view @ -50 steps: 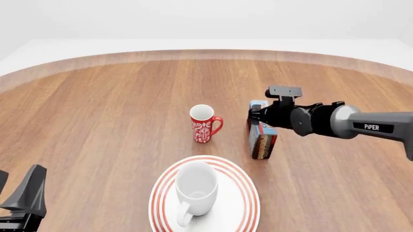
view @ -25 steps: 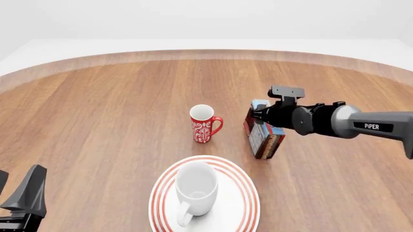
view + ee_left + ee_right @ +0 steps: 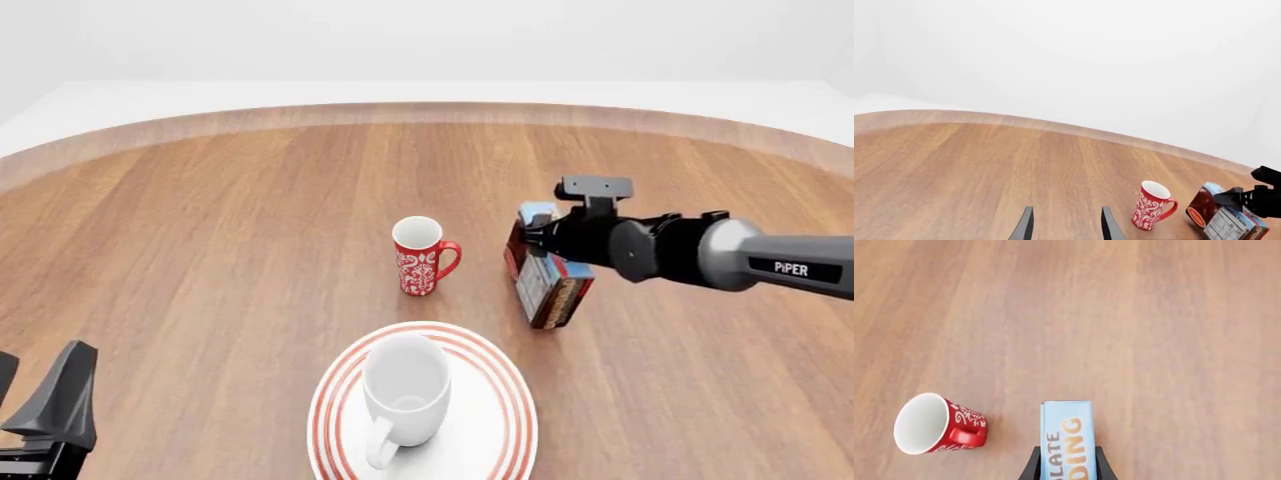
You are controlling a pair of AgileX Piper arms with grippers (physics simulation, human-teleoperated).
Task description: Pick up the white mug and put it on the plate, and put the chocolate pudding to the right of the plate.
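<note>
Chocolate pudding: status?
Right gripper shut on chocolate pudding, tilted. Left gripper open, idle. White mug on plate. Red mug left of the box.

grey right arm (image 3: 781, 266), white "piper" lettering, black wrist

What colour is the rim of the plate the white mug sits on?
The plate is white with concentric red rings around its rim, clearest in the front view.

the red mug (image 3: 424, 258) is viewed from above and behind in the front view, low and distant in the left wrist view (image 3: 1152, 205), closely overhead in the right wrist view (image 3: 937, 423).
</note>
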